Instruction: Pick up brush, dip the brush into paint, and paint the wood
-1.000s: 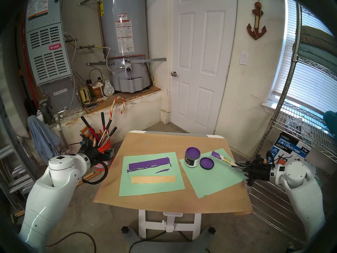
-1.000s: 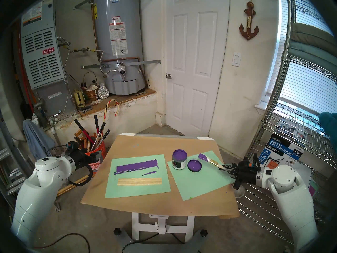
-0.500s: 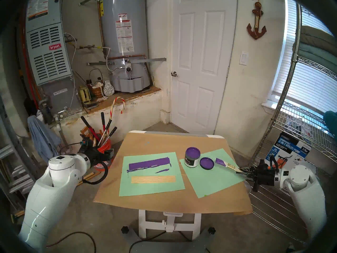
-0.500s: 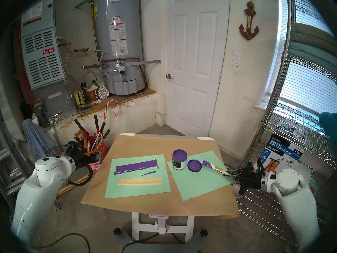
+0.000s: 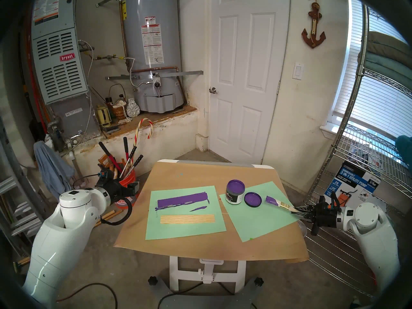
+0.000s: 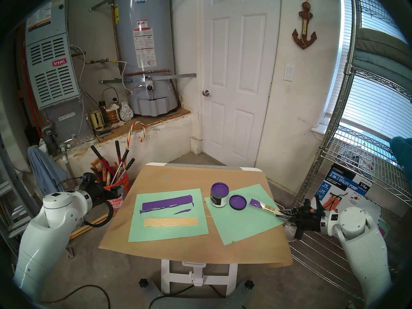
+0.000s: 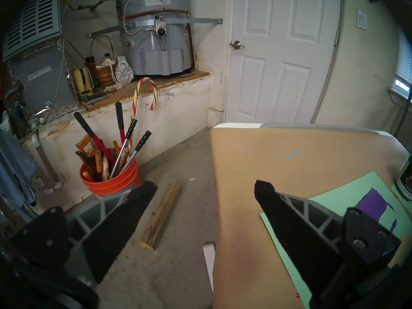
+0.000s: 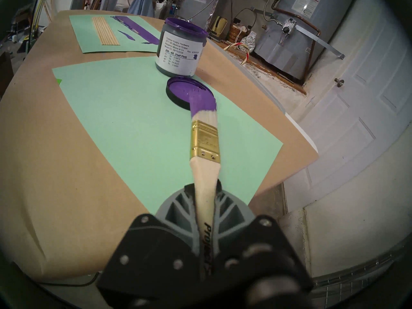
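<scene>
The right hand (image 8: 205, 191) is gripping the paintbrush (image 8: 204, 143) by its pale handle, its purple-loaded bristles hanging over the green paper (image 5: 263, 215) just beside the lid (image 5: 252, 199); whether they touch it is hard to tell. The open paint jar (image 5: 234, 192) is standing next to that lid. The bare wood panel (image 5: 187, 219) is lying on the other green sheet, below a purple smear (image 5: 181, 201). The left hand (image 7: 204, 190) is hanging wide open and empty off the tabletop's (image 5: 200, 246) left edge.
</scene>
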Robot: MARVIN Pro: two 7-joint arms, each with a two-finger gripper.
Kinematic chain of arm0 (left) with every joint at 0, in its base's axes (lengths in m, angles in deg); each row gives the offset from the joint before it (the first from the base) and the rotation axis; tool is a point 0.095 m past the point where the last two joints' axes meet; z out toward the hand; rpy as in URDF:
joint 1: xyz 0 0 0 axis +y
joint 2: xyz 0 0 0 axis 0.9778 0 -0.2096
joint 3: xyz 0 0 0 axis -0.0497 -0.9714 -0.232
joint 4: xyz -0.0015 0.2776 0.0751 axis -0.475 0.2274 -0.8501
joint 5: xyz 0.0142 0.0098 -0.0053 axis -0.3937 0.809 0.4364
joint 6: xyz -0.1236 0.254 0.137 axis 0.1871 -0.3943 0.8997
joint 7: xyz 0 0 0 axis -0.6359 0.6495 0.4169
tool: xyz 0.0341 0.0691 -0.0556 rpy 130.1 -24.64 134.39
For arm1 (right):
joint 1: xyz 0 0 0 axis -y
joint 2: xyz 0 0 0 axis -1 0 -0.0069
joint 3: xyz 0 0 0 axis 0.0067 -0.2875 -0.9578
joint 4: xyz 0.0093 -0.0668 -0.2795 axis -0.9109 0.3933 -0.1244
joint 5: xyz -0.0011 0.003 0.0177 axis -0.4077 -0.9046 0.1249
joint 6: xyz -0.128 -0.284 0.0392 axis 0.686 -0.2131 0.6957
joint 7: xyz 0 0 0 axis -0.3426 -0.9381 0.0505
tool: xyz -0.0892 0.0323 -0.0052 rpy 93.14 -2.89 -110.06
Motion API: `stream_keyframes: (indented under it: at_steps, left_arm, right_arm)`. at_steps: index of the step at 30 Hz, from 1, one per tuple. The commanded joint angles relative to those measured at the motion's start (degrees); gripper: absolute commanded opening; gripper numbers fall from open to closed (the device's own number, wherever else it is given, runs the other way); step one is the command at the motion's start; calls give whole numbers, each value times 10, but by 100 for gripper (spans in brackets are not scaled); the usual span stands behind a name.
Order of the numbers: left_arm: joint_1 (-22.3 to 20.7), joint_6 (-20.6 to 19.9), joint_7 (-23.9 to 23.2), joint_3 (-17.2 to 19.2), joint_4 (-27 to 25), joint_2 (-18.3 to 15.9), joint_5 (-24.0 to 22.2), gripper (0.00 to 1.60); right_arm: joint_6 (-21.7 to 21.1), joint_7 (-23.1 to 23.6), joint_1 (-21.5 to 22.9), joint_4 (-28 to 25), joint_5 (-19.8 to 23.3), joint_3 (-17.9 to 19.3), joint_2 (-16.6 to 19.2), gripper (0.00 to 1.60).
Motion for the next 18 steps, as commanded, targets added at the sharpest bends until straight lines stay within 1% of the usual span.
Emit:
stream_keyframes:
  at_steps: [1,4,7,9,14,18]
  left_arm:
    - [-2,1,1,5,-9,-1,-1,160]
    - [-2,1,1,5,-9,-1,-1,160]
    - [-2,1,1,5,-9,-1,-1,160]
    - [-2,1,1,5,-9,-1,-1,160]
    - [-2,1,1,5,-9,-1,-1,160]
    - [-2,1,1,5,-9,-1,-1,160]
  right_arm:
    - [4,4,8,-3,4,3,5,10]
    - [3,4,6,-4,3,3,6,15]
    - [4,5,5,-1,0,-1,6,25]
    - [4,5,5,0,-1,-2,6,28]
    - [0,6,3,-3,-1,-1,5,28]
    - [-1,5,3,-4,-4,-2,5,32]
